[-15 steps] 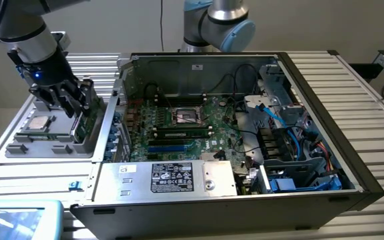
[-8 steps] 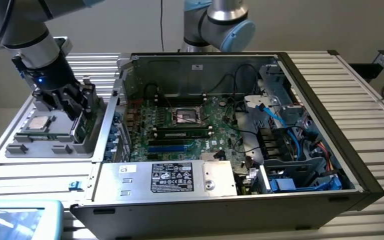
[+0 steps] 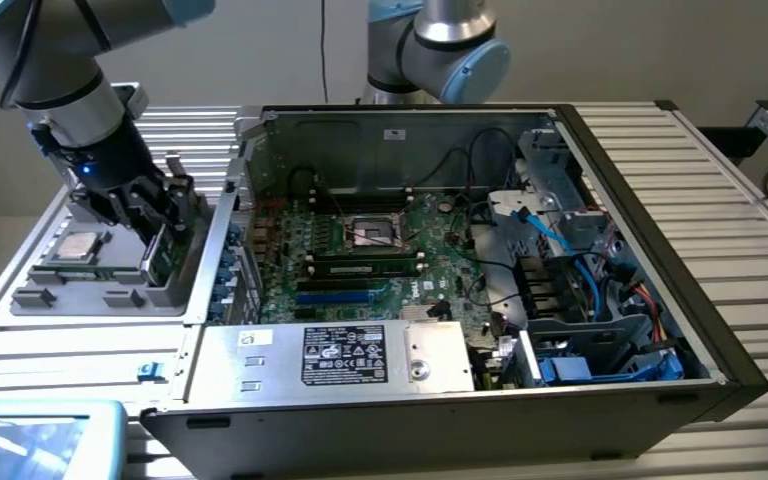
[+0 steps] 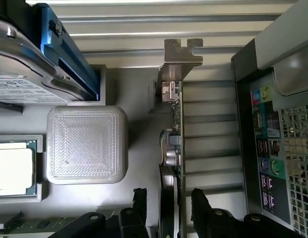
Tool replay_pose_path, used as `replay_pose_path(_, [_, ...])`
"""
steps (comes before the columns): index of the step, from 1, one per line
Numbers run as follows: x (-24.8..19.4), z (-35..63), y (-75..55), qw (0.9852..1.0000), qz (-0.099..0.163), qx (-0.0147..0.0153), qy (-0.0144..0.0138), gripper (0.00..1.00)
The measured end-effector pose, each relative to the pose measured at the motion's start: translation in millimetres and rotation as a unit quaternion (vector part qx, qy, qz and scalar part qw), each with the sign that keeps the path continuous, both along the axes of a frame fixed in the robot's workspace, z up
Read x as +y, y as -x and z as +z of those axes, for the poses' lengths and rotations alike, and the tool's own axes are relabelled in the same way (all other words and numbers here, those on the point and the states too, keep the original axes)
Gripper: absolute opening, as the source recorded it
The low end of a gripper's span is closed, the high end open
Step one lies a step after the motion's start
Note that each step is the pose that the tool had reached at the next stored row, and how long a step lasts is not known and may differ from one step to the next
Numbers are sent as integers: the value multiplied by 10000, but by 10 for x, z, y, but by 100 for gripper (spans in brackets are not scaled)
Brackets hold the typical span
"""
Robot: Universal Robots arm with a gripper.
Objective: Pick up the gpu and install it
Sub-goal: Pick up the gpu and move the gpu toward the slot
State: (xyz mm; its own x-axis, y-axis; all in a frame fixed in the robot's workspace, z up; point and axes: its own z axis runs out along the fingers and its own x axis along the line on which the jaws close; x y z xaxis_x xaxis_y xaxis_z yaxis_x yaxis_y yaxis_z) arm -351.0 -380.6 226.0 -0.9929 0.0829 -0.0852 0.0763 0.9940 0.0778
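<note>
1 gpu (image 4: 174, 144) (image 3: 157, 255), on edge in grey tray (image 4: 139, 124), long axis running from end effector (image 4: 169, 198) out to its bracket end. End effector part open, fingers (image 4: 202, 206) straddling the card, holding nothing.

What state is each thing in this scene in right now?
end effector: open, one finger on each side of the gpu, not clamped.
gpu: upright on its edge in the gray tray, not lifted.
processor chip: lying flat in its tray pocket.
hard drive: sitting in the tray.
computer case: lying on its side, panel off, inside exposed.
</note>
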Motion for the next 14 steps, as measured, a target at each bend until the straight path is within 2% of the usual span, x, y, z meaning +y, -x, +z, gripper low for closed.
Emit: replay_pose_path(14, [28,-59,-14,10000,0,-1,19,50])
